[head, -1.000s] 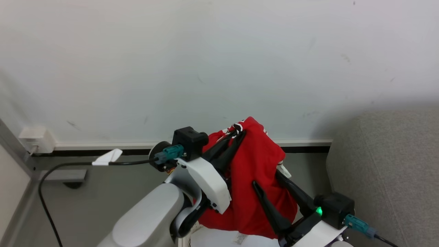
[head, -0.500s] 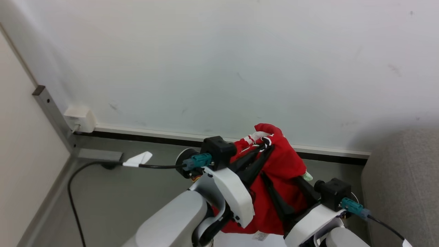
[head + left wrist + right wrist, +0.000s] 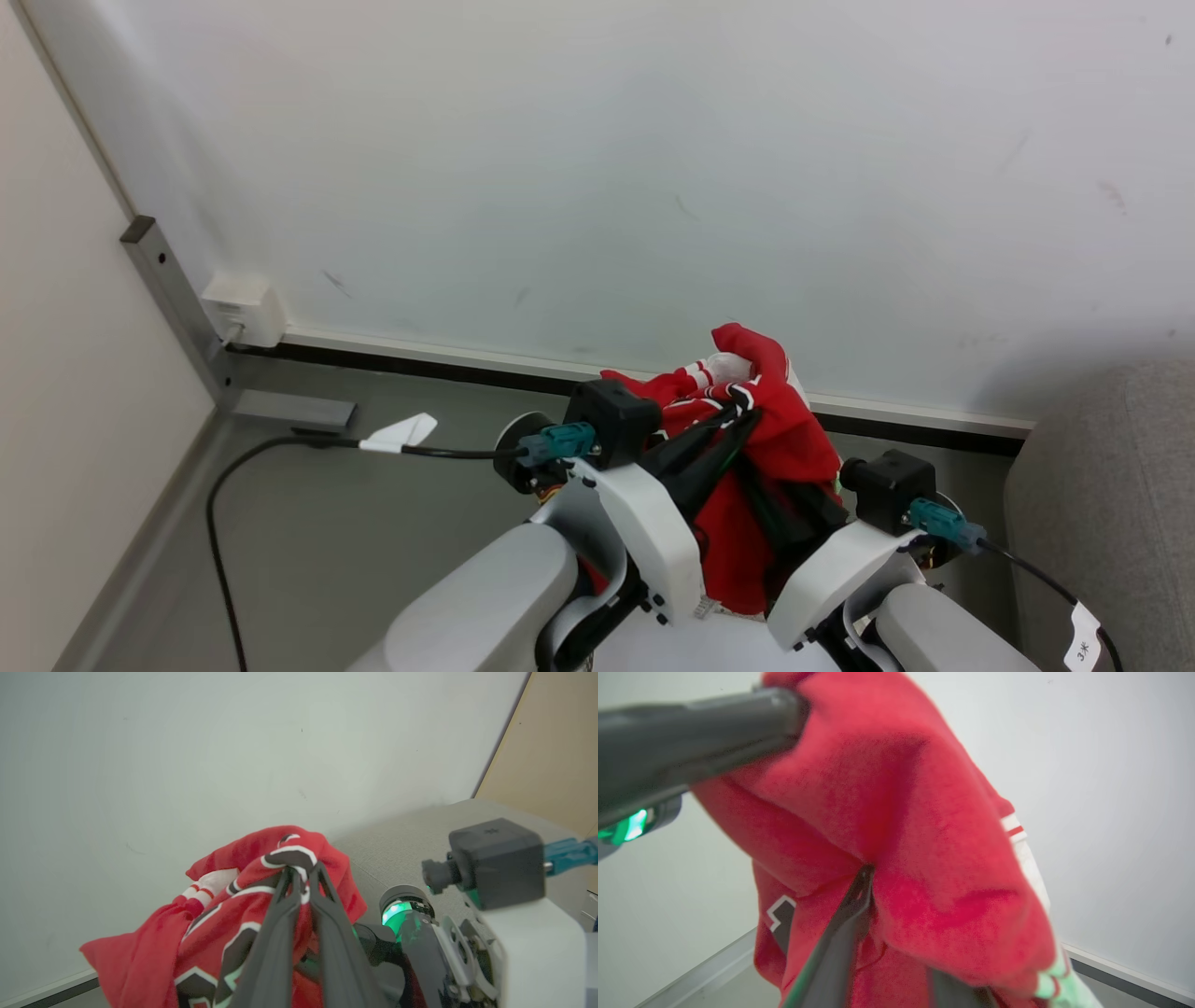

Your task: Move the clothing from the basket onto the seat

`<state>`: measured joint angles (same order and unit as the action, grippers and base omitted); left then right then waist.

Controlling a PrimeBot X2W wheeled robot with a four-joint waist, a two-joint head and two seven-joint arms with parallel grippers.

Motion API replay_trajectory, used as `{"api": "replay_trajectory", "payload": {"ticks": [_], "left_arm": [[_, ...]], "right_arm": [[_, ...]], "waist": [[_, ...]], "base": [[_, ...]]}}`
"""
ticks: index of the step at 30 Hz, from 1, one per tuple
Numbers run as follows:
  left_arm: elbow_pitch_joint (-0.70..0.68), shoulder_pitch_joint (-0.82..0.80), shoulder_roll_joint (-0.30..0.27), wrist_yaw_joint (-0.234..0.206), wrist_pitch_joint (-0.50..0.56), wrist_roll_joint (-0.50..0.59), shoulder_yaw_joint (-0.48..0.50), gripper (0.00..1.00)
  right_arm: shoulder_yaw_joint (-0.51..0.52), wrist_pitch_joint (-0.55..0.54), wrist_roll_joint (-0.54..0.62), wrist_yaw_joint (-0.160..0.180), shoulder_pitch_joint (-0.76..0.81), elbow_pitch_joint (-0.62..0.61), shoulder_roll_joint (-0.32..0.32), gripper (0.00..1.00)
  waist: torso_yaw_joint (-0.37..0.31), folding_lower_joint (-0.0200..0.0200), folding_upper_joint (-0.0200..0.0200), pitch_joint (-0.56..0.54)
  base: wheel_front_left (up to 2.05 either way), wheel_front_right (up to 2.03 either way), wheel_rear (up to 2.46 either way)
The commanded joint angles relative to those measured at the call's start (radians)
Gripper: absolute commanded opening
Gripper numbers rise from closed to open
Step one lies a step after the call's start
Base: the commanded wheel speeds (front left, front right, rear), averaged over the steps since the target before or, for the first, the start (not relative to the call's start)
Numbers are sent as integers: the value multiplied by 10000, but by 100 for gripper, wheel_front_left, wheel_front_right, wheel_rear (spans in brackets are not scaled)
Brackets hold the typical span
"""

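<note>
The left fingers (image 3: 273, 938) are pressed together on a bright red sports jersey (image 3: 219, 905) with white and black trim, pinching a bunched fold of the trim at their tips. The right fingers (image 3: 836, 947) are pushed into the cloth lower down. One shows against the red fabric and the other is mostly covered by it, so I cannot tell whether they are clamped on it or just standing apart inside the folds.

The jersey hangs in the air. Its top is gathered at the left fingertips and the rest drapes down between the two pairs of fingers and over the right ones. In the head view it is held up in front of a pale wall (image 3: 597, 168), above a grey floor (image 3: 373, 523).

By my reading the lift is done, because the garment is up and carried by the fingers. What is left is the transfer. The large light-grey fabric sofa (image 3: 1111, 504) sits off to the right of the right fingers, apart from the jersey and with nothing red on it. The cloth has yet to be swung over the cushion, lowered and let go.

By count there is one jersey, one sofa and two pairs of fingers. There is also one black cable (image 3: 280, 448) with a white tag to the left of the left fingers, and one small white wall box (image 3: 245, 310) beyond it.
</note>
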<state>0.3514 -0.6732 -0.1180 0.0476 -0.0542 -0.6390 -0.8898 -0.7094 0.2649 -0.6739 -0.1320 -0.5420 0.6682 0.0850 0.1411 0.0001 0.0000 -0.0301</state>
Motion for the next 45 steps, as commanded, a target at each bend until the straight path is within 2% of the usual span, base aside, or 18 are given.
{"api": "replay_trajectory", "payload": {"ticks": [1, 13, 14, 15, 16, 24, 31, 45], "left_arm": [[59, -86, -75, -22, -55, -62, 48, 0], [880, 141, -282, -219, -280, -320, 310, 0], [950, 156, -284, -239, -315, -348, 335, 9], [1010, 168, -266, -247, -346, -379, 345, 48], [1071, 184, -264, -266, -383, -416, 378, 100], [1182, 302, -314, -345, -613, -429, 441, 100], [752, 519, -541, -489, -923, -326, 499, 100], [-293, 1109, -1000, -743, -1313, -278, 483, 100]], "right_arm": [[-32, -8, -44, 25, -21, -78, 50, 0], [22, -3, -140, 25, 545, -1022, 552, 0], [3, -3, -148, 25, 572, -1098, 626, 0], [20, -3, -149, 25, 603, -1185, 699, 0], [55, -3, -130, 25, 630, -1289, 750, 0], [535, -3, 241, 24, 708, -1988, 1167, 0], [1079, -2, 610, 25, 712, -2495, 1630, 0], [2237, -3, 1412, 25, 676, -3520, 2592, 0]], "waist": [[-87, -1, 0, -9], [-608, -1, 0, -47], [-655, -1, 0, -52], [-691, -1, 0, -53], [-737, -1, 0, -54], [-999, -1, 0, -55], [-1424, -1, 0, -62], [-3311, -1, 0, 97]], "base": [[0, 0, 0], [0, 0, 0], [0, 0, 0], [0, 0, 0], [0, 0, 0], [0, 0, 0], [0, 0, 0], [0, 0, 0]]}}
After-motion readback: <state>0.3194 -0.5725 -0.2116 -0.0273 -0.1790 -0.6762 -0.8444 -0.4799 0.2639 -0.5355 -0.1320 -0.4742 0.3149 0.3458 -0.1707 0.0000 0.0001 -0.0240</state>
